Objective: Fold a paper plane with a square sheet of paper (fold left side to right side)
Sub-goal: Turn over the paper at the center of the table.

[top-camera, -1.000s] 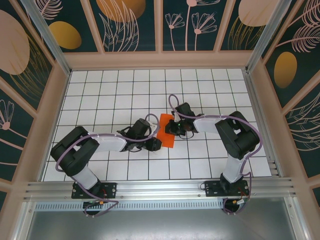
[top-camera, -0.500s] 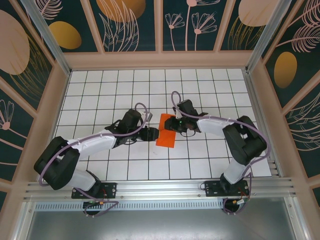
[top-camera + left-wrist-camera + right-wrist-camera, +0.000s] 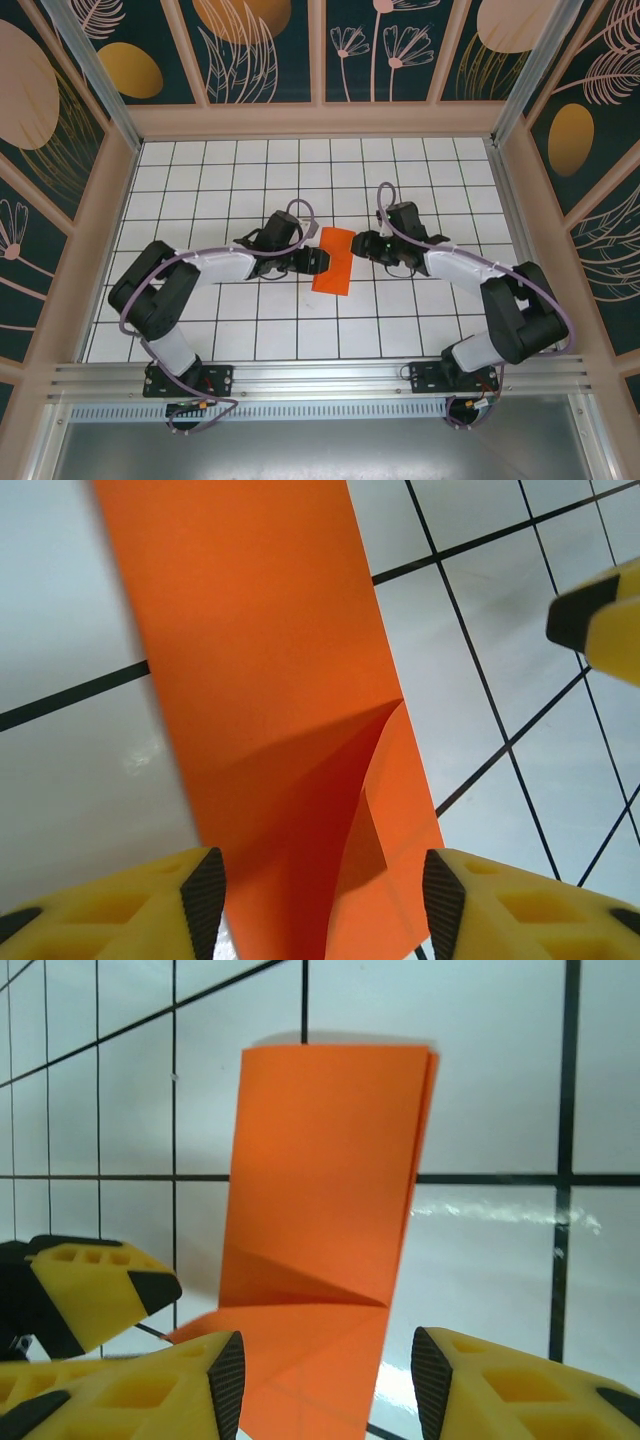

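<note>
Paper (image 3: 334, 272), folded narrow, lies between left hand (image 3: 314, 261) and right hand (image 3: 359, 245), both open and empty.

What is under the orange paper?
The paper lies on the white grid table. Where its layers gape, only more orange shows. The tiles directly beneath are covered.

Left pincer (image 3: 322, 895), right pincer (image 3: 328, 1372): both agape.
</note>
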Robot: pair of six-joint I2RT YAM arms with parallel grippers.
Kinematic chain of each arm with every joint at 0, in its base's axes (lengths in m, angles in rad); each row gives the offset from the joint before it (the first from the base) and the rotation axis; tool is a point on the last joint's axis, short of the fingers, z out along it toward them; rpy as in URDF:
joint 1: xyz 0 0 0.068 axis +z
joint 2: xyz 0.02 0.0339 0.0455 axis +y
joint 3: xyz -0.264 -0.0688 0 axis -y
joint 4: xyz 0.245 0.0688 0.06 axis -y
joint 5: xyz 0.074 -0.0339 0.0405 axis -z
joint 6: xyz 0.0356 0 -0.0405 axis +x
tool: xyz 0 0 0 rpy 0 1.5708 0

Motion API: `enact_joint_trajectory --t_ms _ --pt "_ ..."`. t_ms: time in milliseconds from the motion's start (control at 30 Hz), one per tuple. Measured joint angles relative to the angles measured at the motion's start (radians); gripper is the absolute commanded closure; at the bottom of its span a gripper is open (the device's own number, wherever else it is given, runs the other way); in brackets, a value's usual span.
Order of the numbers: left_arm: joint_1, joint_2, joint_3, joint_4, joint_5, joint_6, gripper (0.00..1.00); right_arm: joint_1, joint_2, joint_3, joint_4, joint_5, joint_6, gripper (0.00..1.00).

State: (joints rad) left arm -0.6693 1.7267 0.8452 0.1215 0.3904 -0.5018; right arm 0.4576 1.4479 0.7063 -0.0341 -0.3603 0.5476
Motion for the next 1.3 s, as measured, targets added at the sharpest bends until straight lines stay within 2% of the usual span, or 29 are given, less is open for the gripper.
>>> enact_joint_trajectory --t_ms 333,467,733,1000,1167,1300 --pt "0.0 0.063 0.025 0.01 0.02 -0.002 0.81 -0.007 -0.034 -0.048 0.018 -0.031 0.0 0.49" --pt "0.0 0.042 0.023 0.01 0.008 -0.002 0.87 -0.007 -0.032 -0.069 0.054 -0.066 0.004 0.5" --pt "0.001 -0.068 -0.023 0.017 -0.036 -0.008 0.89 0.001 0.05 -0.073 0.186 -0.161 0.04 0.5" --pt "0.002 -0.074 -0.042 0.017 -0.06 -0.009 0.88 0.047 0.185 -0.051 0.289 -0.22 0.089 0.51" --pt "0.002 -0.074 -0.042 0.017 -0.067 -0.009 0.85 0.067 0.232 -0.038 0.335 -0.247 0.117 0.58" --pt "0.003 -0.074 -0.044 0.017 -0.082 -0.016 0.76 0.075 0.251 -0.02 0.358 -0.261 0.131 0.71"
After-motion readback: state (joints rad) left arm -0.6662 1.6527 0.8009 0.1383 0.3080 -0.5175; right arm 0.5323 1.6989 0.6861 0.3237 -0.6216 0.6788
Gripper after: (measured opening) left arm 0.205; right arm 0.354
